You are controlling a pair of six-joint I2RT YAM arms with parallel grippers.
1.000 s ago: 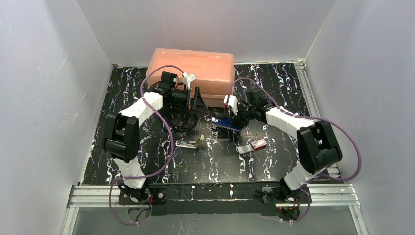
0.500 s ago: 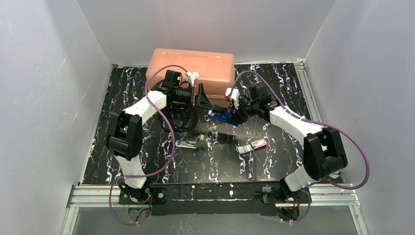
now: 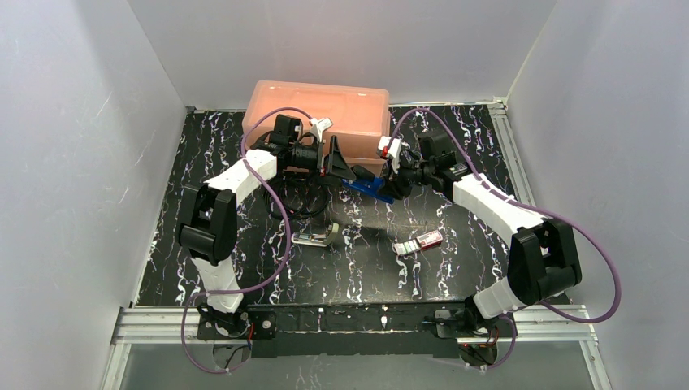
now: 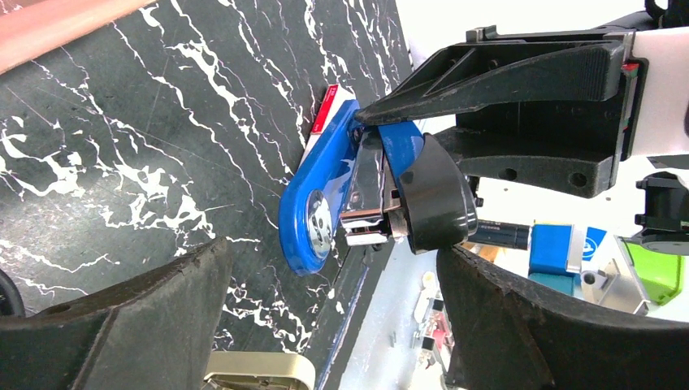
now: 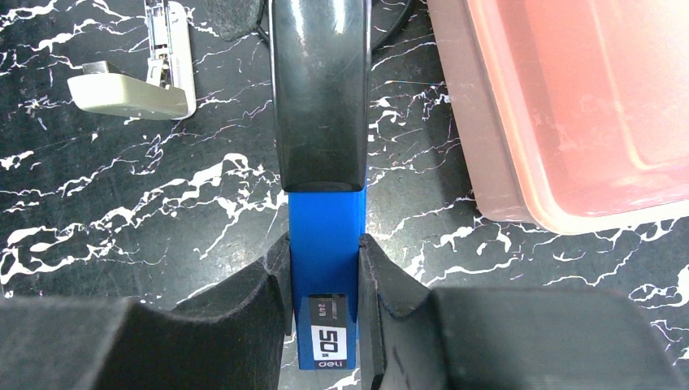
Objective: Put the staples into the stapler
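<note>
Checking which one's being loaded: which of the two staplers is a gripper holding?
The blue stapler with the black top, clamped in the right gripper; the beige stapler lies loose on the table.

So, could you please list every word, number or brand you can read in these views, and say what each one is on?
"50": on the black label at the end of the blue stapler that the right gripper clamps.
"deli": directly below the "50", at the same end of the stapler.
Small digits above the "50", perhaps "24/6": too blurred to be sure.
Print on the staples box: too small to read.
</note>
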